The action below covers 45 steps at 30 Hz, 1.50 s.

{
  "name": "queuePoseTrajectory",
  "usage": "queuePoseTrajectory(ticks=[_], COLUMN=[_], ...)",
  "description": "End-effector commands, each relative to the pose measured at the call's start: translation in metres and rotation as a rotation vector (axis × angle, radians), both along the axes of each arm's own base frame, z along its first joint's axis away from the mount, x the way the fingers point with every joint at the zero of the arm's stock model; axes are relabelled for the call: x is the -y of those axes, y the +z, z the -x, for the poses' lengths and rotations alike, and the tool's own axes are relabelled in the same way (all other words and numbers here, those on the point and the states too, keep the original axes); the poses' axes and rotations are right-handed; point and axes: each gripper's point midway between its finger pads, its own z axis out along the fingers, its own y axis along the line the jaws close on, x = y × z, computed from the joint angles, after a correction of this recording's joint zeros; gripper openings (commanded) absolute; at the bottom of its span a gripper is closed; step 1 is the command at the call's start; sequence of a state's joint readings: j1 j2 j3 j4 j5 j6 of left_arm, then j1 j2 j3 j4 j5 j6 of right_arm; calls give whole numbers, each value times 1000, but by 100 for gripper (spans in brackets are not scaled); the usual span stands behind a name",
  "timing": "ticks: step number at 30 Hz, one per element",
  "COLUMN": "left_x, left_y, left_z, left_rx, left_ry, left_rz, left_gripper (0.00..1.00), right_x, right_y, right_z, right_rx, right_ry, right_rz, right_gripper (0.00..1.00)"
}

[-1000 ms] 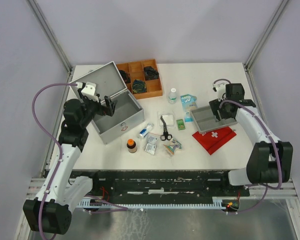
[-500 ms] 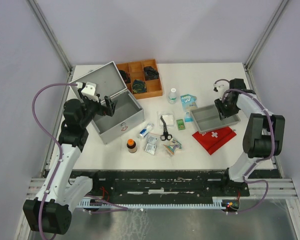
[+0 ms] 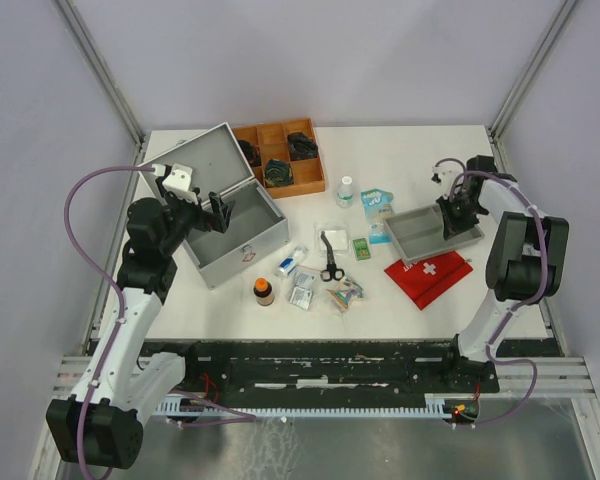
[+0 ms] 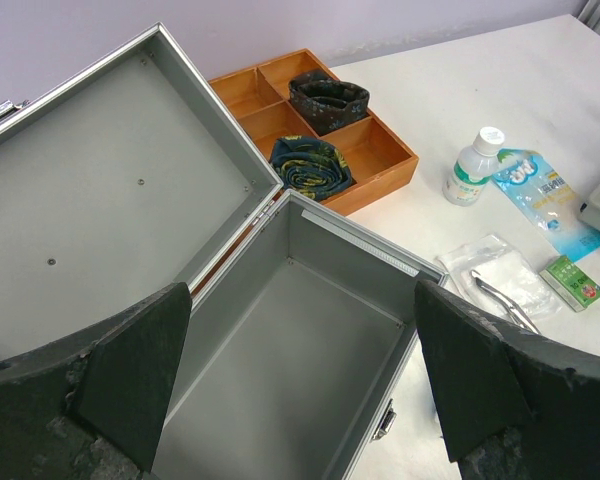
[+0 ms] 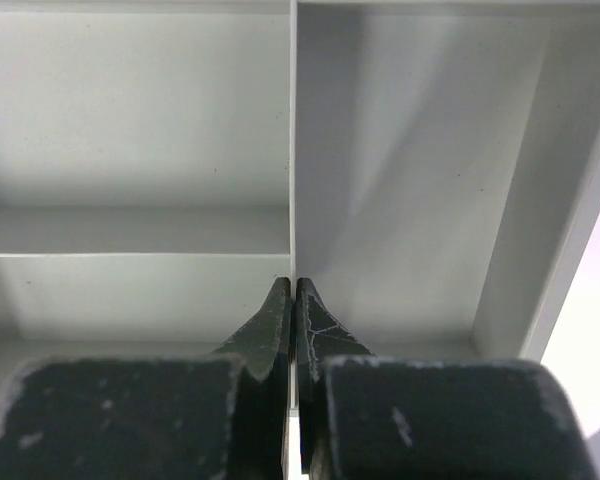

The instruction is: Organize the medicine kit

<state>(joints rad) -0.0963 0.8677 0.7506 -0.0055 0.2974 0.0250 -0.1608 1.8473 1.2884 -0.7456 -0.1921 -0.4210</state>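
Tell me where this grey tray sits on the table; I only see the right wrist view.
Observer: The grey tray lies on the table's right side, just beyond the red pouch.
Operator: Is the medicine kit open?
Observer: Yes, the medicine kit has its lid up.
Operator: Where is the left hand?
Observer: The left hand hovers open above the kit's interior.

A silver-grey case (image 3: 250, 245), a brown wooden tray (image 3: 325, 180), a pale grey tray (image 3: 420, 240), a red pouch (image 3: 429, 272) marked with a white cross, and a dark, yellow-patterned cloth roll (image 4: 311, 166) are seen.
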Motion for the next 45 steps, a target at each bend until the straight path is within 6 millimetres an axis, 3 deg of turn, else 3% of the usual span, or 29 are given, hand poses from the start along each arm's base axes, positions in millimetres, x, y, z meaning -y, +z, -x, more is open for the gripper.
queuePoseTrajectory(ticks=[1, 9, 16, 23, 33, 45], left_x=[0, 1, 1, 2, 1, 2], left_y=[21, 19, 21, 22, 23, 25], left_z=[0, 0, 0, 1, 1, 3], left_rx=[75, 72, 76, 76, 80, 85], left_ry=[-16, -22, -24, -26, -25, -30], left_rz=[-29, -29, -25, -23, -25, -24], left_gripper=[99, 99, 99, 99, 99, 99], right_x=[21, 63, 92, 104, 74, 43], right_y=[33, 57, 47, 28, 2, -10], right_z=[-23, -53, -89, -105, -91, -38], right_rx=[84, 181, 226, 240, 185, 83], right_ry=[-70, -246, -411, -475, -417, -321], right_rz=[-33, -26, 44, 104, 148, 96], right_gripper=[1, 1, 1, 1, 1, 2])
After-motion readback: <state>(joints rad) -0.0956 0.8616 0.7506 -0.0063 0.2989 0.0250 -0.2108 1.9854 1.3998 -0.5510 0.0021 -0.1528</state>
